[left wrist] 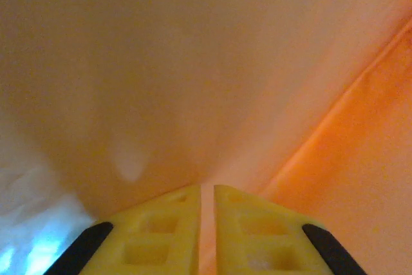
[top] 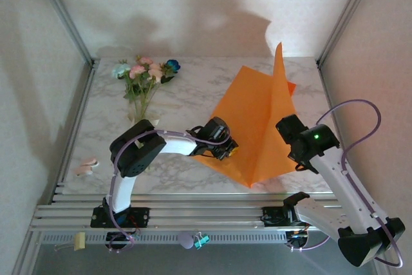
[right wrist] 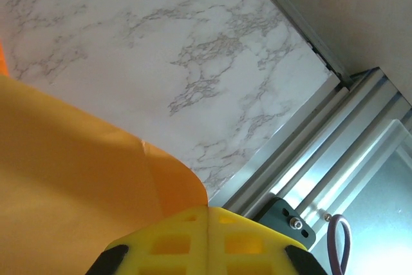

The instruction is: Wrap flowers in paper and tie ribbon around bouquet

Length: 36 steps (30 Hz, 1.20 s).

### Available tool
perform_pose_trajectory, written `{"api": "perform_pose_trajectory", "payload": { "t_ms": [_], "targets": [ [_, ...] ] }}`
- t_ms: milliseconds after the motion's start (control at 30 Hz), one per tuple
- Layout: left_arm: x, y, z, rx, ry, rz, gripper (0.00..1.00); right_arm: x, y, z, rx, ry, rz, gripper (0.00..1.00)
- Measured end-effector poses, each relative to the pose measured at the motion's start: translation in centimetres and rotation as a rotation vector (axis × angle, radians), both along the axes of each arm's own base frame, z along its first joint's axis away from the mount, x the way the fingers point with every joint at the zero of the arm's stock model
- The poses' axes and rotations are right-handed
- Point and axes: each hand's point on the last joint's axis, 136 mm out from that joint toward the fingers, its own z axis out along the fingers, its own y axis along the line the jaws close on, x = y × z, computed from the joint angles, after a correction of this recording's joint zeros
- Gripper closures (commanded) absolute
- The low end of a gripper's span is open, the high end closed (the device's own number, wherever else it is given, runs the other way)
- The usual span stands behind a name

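Entry: paper [top: 251, 120], thin, orange, pinched shut in my right tool [right wrist: 207, 209], not yet in my left tool [left wrist: 207, 188]; hazard: tools pulling apart could tear or crease it between them.

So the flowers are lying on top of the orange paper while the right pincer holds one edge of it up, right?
Not quite. The flowers lie on the bare table, well to the left of the paper, as the top view shows. The right pincer does hold one edge of it up.
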Motion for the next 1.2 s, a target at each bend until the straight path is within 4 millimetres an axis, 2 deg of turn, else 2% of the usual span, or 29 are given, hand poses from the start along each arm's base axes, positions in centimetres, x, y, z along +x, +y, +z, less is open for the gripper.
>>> {"api": "perform_pose_trajectory", "payload": {
  "t_ms": [133,267,367,500,567,633,667,700,767,900,933,1000,1067,1100,1133,1200],
  "targets": [
    [1.7,4.0,-0.3,0.026,-0.01,0.084,0.87,0.6,1.5,-0.4,0.061,0.034,0.061,1.0],
    [5.2,8.8,-0.5,0.047,-0.031,0.193,0.89,0.4,3.6,-1.8,0.172,0.089,0.082,1.0],
    [7.7,11.5,-0.5,0.068,-0.055,0.252,0.9,-1.1,4.5,-3.5,0.256,0.119,0.061,1.0],
    [11.0,13.7,-0.5,0.099,-0.089,0.287,0.9,-3.5,5.6,-5.6,0.381,0.153,0.004,1.0],
    [12.6,14.1,-0.5,0.106,-0.107,0.289,0.9,-4.4,6.7,-6.9,0.456,0.19,-0.032,0.72],
    [13.9,14.4,-0.5,0.117,-0.128,0.284,0.91,-5.1,7.0,-7.7,0.472,0.23,-0.062,0.41],
    [14.5,14.5,-0.4,0.123,-0.136,0.282,0.9,-5.3,6.8,-7.8,0.462,0.239,-0.069,0.32],
    [15.0,14.6,-0.4,0.13,-0.143,0.279,0.9,-5.2,6.5,-7.6,0.444,0.237,-0.071,0.27],
    [15.5,14.9,-0.3,0.143,-0.149,0.271,0.87,-4.6,5.8,-6.1,0.396,0.204,-0.06,0.24],
    [15.0,14.9,0.3,0.176,-0.146,0.244,0.77,0.1,5.5,-0.7,0.31,0.055,0.048,0.24],
    [14.4,14.9,0.8,0.191,-0.142,0.237,0.76,1.7,5.8,0.6,0.293,0.023,0.098,0.26],
    [13.6,14.5,2.9,0.199,-0.16,0.231,0.76,4.9,6.9,1.8,0.282,-0.014,0.179,0.31],
    [12.5,13.2,6.2,0.15,-0.208,0.227,0.76,8.4,7.8,1.7,0.276,-0.022,0.231,0.36],
    [11.6,12.2,8.0,0.101,-0.233,0.224,0.77,10.6,8.2,1.1,0.286,-0.018,0.246,0.41],
    [10.7,11.0,9.4,0.049,-0.251,0.218,0.77,12.9,8.4,-0.3,0.31,0.0,0.248,0.44],
    [9.2,9.0,10.1,-0.037,-0.253,0.207,0.79,16.6,8.3,-3.3,0.355,0.037,0.23,0.49]
  ]
}}
